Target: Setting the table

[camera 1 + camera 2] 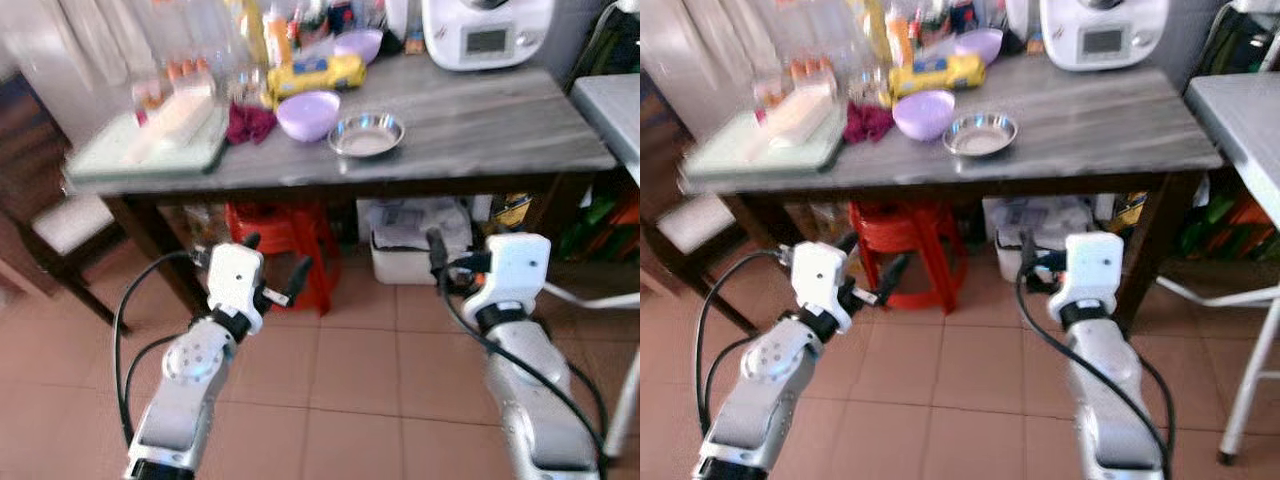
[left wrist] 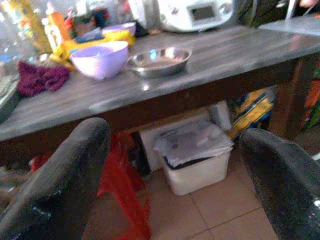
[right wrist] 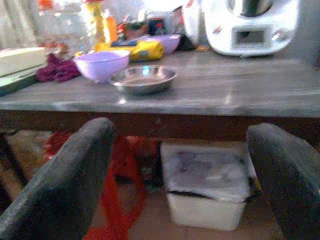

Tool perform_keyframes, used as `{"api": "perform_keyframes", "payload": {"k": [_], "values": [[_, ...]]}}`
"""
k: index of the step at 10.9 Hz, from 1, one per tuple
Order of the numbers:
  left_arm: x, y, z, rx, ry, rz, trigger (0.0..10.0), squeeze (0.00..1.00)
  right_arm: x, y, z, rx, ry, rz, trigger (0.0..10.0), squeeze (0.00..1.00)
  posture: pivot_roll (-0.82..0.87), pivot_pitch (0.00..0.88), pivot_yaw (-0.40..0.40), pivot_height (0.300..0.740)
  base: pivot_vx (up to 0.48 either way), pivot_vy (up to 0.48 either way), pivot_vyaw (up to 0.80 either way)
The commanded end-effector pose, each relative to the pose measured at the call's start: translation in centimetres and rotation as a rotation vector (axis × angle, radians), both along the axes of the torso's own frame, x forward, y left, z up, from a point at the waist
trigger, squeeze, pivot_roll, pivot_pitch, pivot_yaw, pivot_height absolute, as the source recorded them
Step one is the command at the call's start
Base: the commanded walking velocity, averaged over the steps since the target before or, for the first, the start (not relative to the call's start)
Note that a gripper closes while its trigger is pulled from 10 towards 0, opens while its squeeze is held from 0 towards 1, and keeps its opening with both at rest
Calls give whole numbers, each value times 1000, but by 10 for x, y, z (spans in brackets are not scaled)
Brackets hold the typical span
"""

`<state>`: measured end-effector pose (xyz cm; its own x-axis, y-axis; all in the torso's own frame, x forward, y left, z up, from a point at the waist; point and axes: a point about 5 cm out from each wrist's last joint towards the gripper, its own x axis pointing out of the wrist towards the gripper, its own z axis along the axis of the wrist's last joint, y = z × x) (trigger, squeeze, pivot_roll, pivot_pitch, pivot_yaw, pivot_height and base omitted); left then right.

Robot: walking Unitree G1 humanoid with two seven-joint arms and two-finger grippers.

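Note:
On the grey table (image 1: 500, 120) a steel bowl (image 1: 366, 134) stands near the front edge, a purple bowl (image 1: 308, 114) just left of it. A second purple bowl (image 1: 358, 44) sits at the back, behind a yellow pack (image 1: 315, 75). Both my arms are held in front of the table, a little higher than its top. My left gripper (image 1: 276, 252) is open with nothing in it, its fingers (image 2: 60, 185) wide apart and aimed toward the table. My right gripper (image 3: 182, 175) is also open and holds nothing, facing the steel bowl (image 3: 144, 78) from in front.
A maroon cloth (image 1: 250, 122), a pale green tray (image 1: 150, 145), bottles and a white appliance (image 1: 487, 30) crowd the table's back and left. A red stool (image 1: 285, 235) and a white box (image 1: 415, 245) stand under it. A chair (image 1: 60, 220) is left, a white table (image 1: 610, 100) right.

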<state>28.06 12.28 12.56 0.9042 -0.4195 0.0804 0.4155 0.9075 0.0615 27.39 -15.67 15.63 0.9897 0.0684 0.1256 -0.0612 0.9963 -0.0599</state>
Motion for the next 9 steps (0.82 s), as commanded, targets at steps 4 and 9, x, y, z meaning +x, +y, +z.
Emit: {"api": "perform_keyframes", "payload": {"k": [4, 9], "values": [[0, 4, -1, 4, 7, -5, 10000, 0, -1, 3, 1, 31, -1, 13, 10000, 0, -123, 57, 147, 740, 0, -377, 0], [0, 3, -2, 5, 13, -16, 10000, 0, -1, 2, 0, 27, -1, 13, 10000, 0, -124, 57, 147, 740, 0, -369, -245]]}}
